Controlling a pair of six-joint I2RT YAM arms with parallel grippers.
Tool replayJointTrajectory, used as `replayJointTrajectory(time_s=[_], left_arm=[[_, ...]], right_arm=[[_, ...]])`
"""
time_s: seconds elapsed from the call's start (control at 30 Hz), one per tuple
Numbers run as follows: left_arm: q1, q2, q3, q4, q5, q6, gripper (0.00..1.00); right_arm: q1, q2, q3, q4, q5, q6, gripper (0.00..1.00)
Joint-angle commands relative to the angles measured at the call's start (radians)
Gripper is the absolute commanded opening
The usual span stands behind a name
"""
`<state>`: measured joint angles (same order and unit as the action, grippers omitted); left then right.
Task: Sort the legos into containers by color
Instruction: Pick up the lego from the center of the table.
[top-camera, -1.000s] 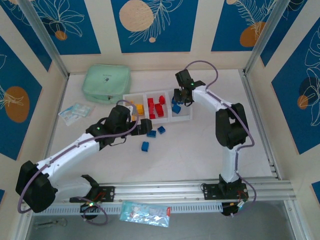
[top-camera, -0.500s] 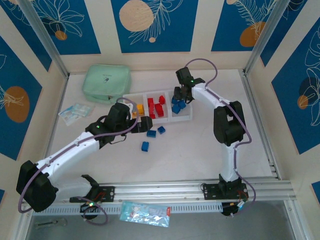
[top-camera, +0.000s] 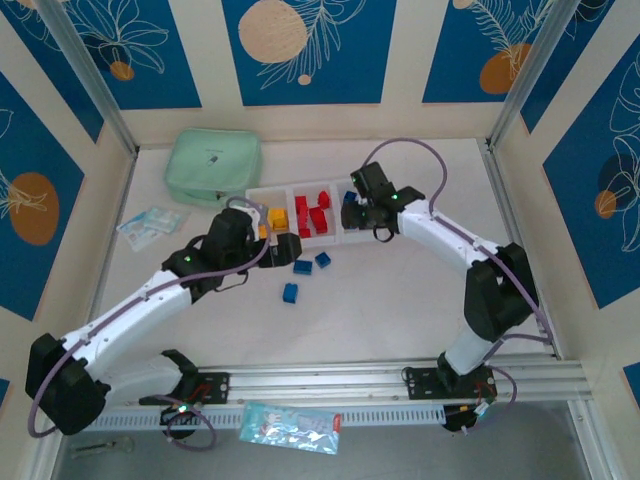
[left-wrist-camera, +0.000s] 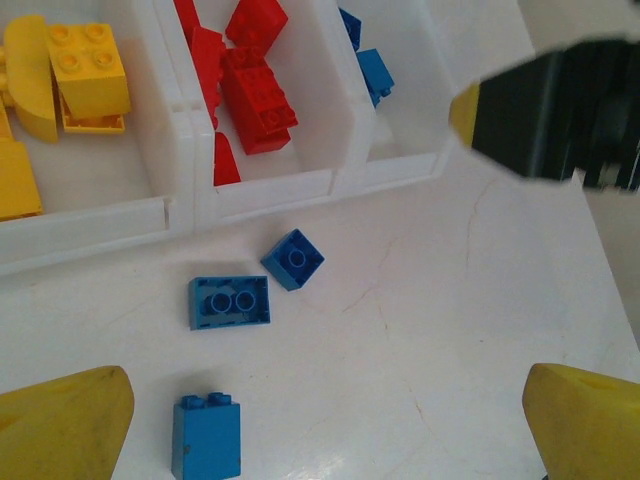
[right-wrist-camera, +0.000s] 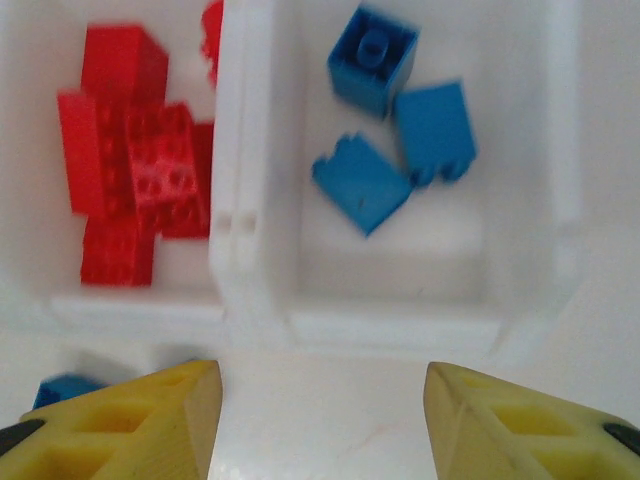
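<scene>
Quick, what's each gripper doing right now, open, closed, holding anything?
Left gripper: open, holding nothing.
Right gripper: open, holding nothing.

A white tray (top-camera: 316, 241) has three square boxes in a row. The left box holds yellow bricks (left-wrist-camera: 92, 62). The middle box holds a pile of red bricks (right-wrist-camera: 130, 190). The right box holds three blue bricks (right-wrist-camera: 435, 130). One sits upside down, and two lie on their sides, touching each other. Three more lie on the table (left-wrist-camera: 430, 330), just in front of the tray. The small blue brick (left-wrist-camera: 293, 258) shows one ring on top and is nearest the tray. The longer blue brick (left-wrist-camera: 229, 301) shows two rings and lies just beside it. The last blue brick (left-wrist-camera: 206, 438) lies on its side, a bit farther out.
</scene>
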<state>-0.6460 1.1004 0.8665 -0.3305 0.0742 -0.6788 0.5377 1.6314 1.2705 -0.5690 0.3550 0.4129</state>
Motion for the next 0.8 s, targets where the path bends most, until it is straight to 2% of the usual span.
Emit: replayJointTrajectory(time_s=[0.0, 0.13, 0.3, 0.5, 0.77], left_arm=[[0.014, -0.051, -0.043, -0.036, -0.02, -0.007, 0.99], [0.014, -0.113, -0.094, -0.056, -0.048, -0.027, 0.99], [0.016, -0.18, -0.154, -0.079, -0.085, -0.056, 0.99], [0.017, -0.231, -0.184, -0.107, -0.106, -0.077, 0.99], [0.017, -0.247, -0.191, -0.118, -0.118, -0.082, 0.99]], right_arm=[[0.047, -0.059, -0.08, -0.005, -0.017, 0.062, 0.57], [0.119, -0.081, -0.162, 0.029, -0.041, 0.121, 0.58], [0.217, -0.029, -0.185, 0.078, -0.054, 0.175, 0.62], [0.298, 0.074, -0.123, 0.102, -0.059, 0.209, 0.65], [0.345, 0.194, -0.008, 0.085, -0.043, 0.29, 0.69]])
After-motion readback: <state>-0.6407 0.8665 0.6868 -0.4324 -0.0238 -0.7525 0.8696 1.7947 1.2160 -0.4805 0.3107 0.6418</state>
